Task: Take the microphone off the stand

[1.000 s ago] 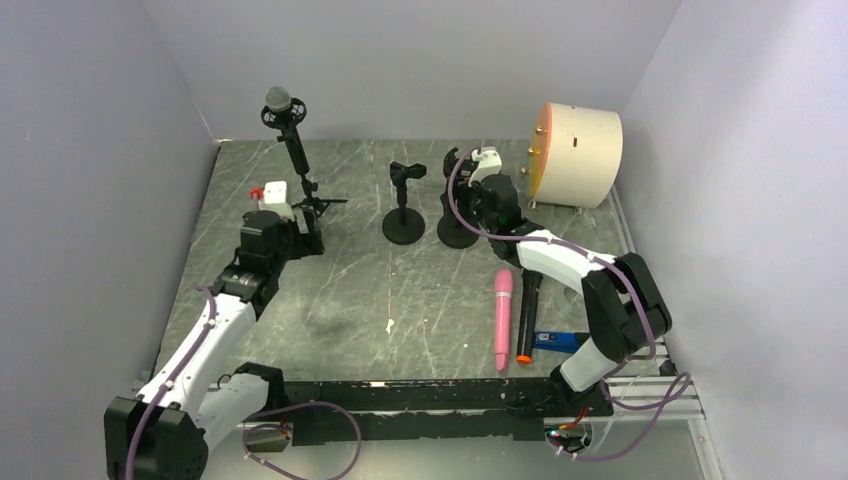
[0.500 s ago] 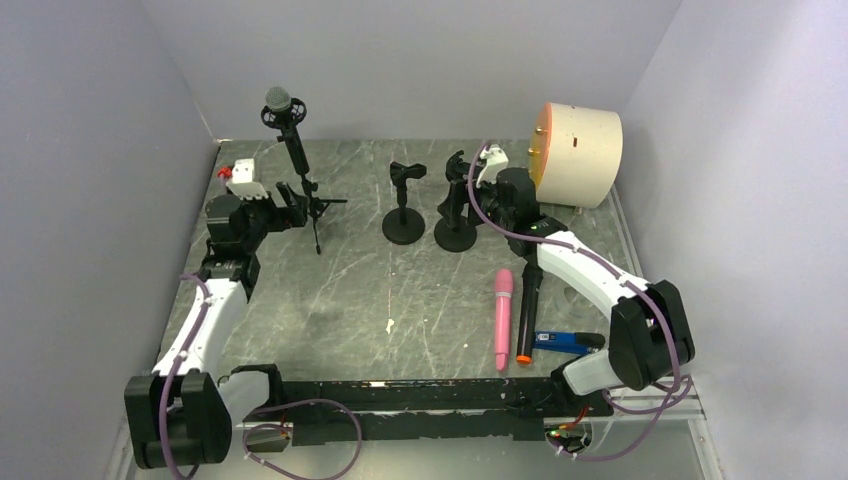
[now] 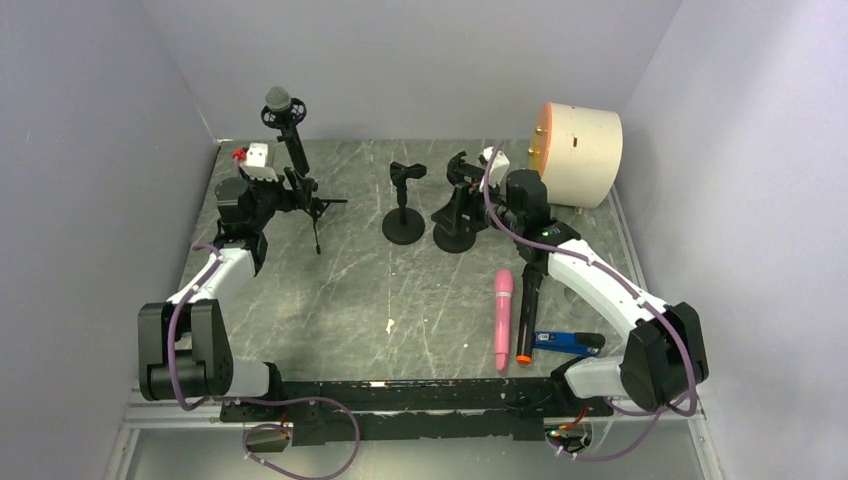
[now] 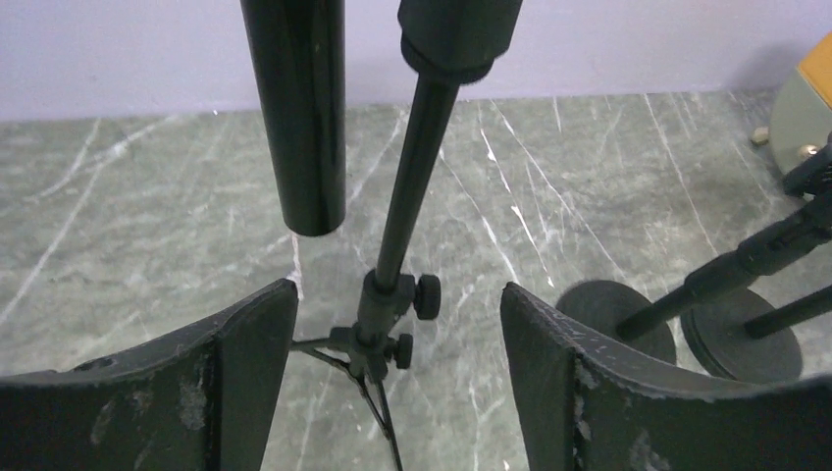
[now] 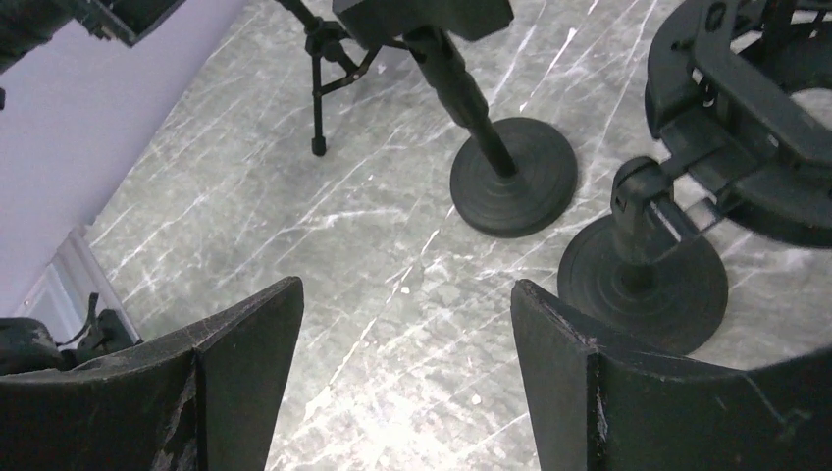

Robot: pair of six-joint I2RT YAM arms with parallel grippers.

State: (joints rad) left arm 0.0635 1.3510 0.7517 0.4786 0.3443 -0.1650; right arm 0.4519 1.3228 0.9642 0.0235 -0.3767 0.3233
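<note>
A black microphone with a grey mesh head (image 3: pixel 278 101) sits clipped in a black tripod stand (image 3: pixel 304 190) at the back left. In the left wrist view its black barrel (image 4: pixel 294 108) hangs beside the stand's pole (image 4: pixel 412 177). My left gripper (image 3: pixel 288 192) is open and empty, just left of the stand. Its jaws (image 4: pixel 397 294) frame the tripod hub without touching it. My right gripper (image 3: pixel 472 200) is open and empty (image 5: pixel 407 287), raised beside the round-base stands in the middle of the table.
Two empty round-base stands (image 3: pixel 403 207) (image 3: pixel 457 212) stand mid-table, also in the right wrist view (image 5: pixel 513 177) (image 5: pixel 643 285). A pink microphone (image 3: pixel 503 318), a black microphone with an orange end (image 3: pixel 527 315) and a blue item (image 3: pixel 565 341) lie front right. A cream drum (image 3: pixel 580 153) sits back right.
My left arm has swung back, bringing its open gripper up to the tripod stand. My right gripper has risen a little, still beside the round-base stand.
</note>
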